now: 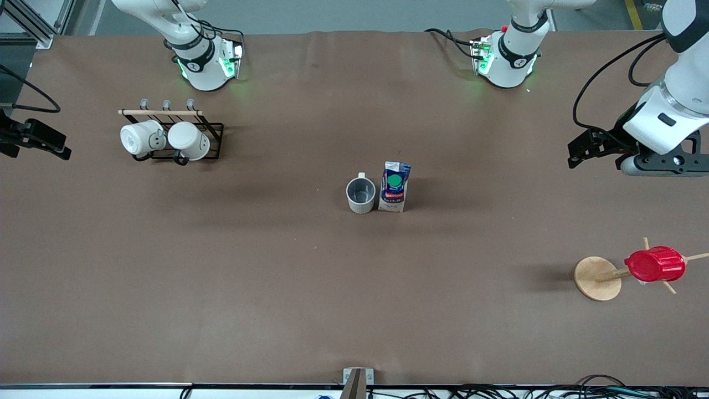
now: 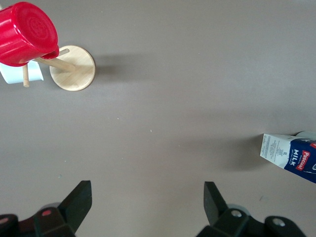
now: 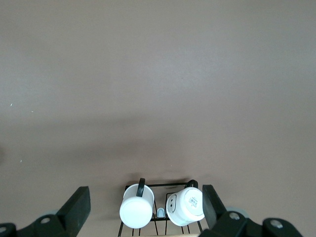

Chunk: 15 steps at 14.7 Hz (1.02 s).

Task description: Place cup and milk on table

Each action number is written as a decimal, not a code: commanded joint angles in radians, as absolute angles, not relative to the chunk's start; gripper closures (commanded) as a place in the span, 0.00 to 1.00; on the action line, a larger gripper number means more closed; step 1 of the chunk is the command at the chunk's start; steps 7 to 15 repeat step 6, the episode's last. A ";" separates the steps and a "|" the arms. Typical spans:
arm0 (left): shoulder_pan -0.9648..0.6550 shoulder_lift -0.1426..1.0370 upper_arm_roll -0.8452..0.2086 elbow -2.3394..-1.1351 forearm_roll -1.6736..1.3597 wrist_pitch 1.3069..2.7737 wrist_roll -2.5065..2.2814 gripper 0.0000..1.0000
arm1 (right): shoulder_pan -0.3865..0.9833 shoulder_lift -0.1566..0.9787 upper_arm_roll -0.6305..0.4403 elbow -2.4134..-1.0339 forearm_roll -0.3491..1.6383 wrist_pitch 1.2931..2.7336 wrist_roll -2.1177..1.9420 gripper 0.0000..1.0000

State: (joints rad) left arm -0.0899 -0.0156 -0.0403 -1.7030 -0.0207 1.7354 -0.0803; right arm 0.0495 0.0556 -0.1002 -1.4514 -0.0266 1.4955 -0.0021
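Note:
The cup (image 1: 360, 194), an off-white mug with a dark grey inside, stands upright on the brown table (image 1: 277, 288) near its middle. The blue-and-white milk (image 1: 394, 187) with a green cap stands upright right beside it, toward the left arm's end. My left gripper (image 1: 581, 148) is open and empty over the table at the left arm's end, apart from both. In the left wrist view its jaws (image 2: 146, 202) stand wide over bare table, with the milk (image 2: 291, 153) at the edge. My right gripper (image 1: 58, 148) is open and empty at the right arm's end; the right wrist view (image 3: 145, 193) shows it wide too.
A black wire rack (image 1: 213, 138) with two bright white mugs (image 1: 141, 137) (image 1: 189, 140) stands toward the right arm's end. A wooden mug tree (image 1: 597, 278) with a red ribbed cup (image 1: 654, 264) on a peg stands toward the left arm's end, nearer the front camera.

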 commanded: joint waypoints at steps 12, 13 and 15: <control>-0.075 -0.012 -0.060 -1.697 -0.005 1.740 -0.092 0.00 | 0.031 0.051 -0.091 -1.454 -0.009 1.491 -0.015 0.00; -0.075 -0.012 -0.060 -1.697 -0.005 1.740 -0.092 0.00 | 0.031 0.051 -0.091 -1.454 -0.009 1.491 -0.015 0.00; -0.075 -0.012 -0.060 -1.697 -0.005 1.740 -0.092 0.00 | 0.031 0.051 -0.091 -1.454 -0.009 1.491 -0.015 0.00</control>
